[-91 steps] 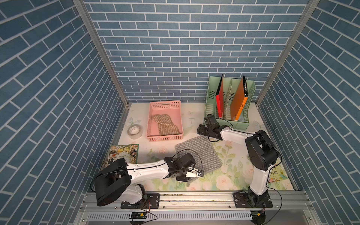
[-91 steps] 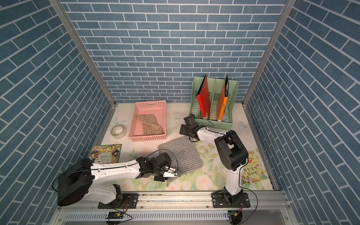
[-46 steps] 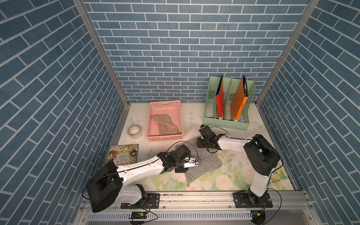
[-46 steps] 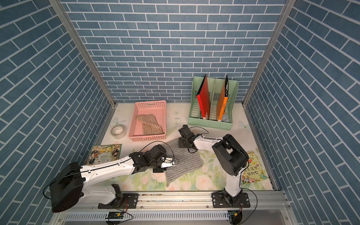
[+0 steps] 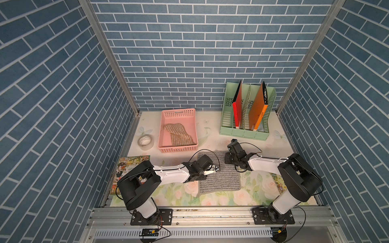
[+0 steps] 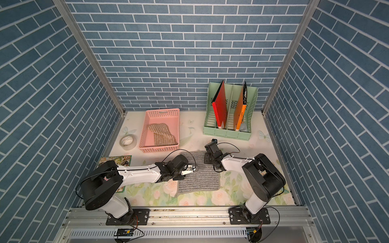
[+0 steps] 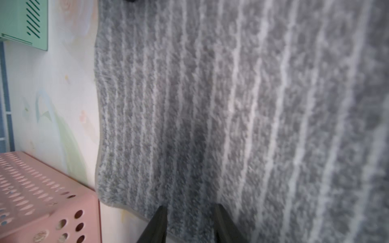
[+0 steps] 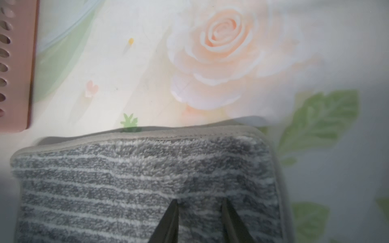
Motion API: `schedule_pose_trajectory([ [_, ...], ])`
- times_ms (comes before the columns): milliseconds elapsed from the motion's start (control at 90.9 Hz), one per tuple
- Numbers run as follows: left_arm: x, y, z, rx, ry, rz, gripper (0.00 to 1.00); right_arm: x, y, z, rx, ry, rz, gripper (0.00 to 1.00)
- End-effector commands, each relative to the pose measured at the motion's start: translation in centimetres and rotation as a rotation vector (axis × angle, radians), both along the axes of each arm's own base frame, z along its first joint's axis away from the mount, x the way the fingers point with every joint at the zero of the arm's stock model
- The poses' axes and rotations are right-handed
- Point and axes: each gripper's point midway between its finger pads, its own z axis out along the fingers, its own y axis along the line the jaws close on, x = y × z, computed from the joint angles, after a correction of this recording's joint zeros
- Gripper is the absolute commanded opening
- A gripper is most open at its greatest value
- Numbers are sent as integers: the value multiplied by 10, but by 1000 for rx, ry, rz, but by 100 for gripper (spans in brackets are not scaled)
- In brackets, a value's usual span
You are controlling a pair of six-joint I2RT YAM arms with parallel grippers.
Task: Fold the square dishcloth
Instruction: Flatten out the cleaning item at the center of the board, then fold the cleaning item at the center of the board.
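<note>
The square dishcloth (image 5: 223, 181) (image 6: 200, 181), grey with pale stripes, lies spread on the floral table between both arms, with a slight ripple. My left gripper (image 5: 213, 169) (image 6: 190, 169) is at the cloth's left edge. In the left wrist view its fingers (image 7: 189, 207) straddle the hem, part open, with the dishcloth (image 7: 231, 105) between them. My right gripper (image 5: 225, 161) (image 6: 205, 160) is at the far right corner. In the right wrist view it (image 8: 200, 199) is part open over the dishcloth (image 8: 126, 189), whose hem stands a little off the table.
A pink basket (image 5: 179, 112) (image 7: 42, 199) (image 8: 16, 63) holding a beige striped cloth (image 5: 179, 134) stands just behind the dishcloth. A tape roll (image 5: 145, 142) lies to its left. A green file rack (image 5: 246, 130) with red and orange folders stands back right. Picture books lie at left (image 5: 130, 166) and right (image 5: 277, 181).
My left gripper moved over the cloth from the near corner straight back, turning and shifting the cloth. My right gripper came in to the far right corner, part open.
</note>
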Motion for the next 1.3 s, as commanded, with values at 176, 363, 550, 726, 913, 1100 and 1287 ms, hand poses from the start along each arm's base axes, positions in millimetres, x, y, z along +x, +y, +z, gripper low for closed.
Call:
schedule_pose_trajectory([
  [176, -19, 15, 43, -28, 13, -28, 48, -27, -21, 53, -172, -77, 44, 70],
  [363, -108, 45, 31, 7, 242, -188, 52, -100, -33, 45, -175, 7, 17, 75],
  [550, -139, 54, -13, 88, 354, -223, 49, -164, -33, 10, -189, 102, 7, 69],
  [726, -136, 52, -26, 114, 353, -227, 48, -191, -26, 3, -239, 133, 57, 67],
  [913, -137, 52, -27, 116, 361, -230, 48, -196, -30, -7, -225, 156, 39, 67],
  [1100, -138, 58, -31, 139, 358, -232, 45, -192, -32, -15, -184, 150, 26, 63],
  [1287, -135, 59, -32, 157, 349, -227, 31, -182, -29, -20, -178, 149, 27, 42],
])
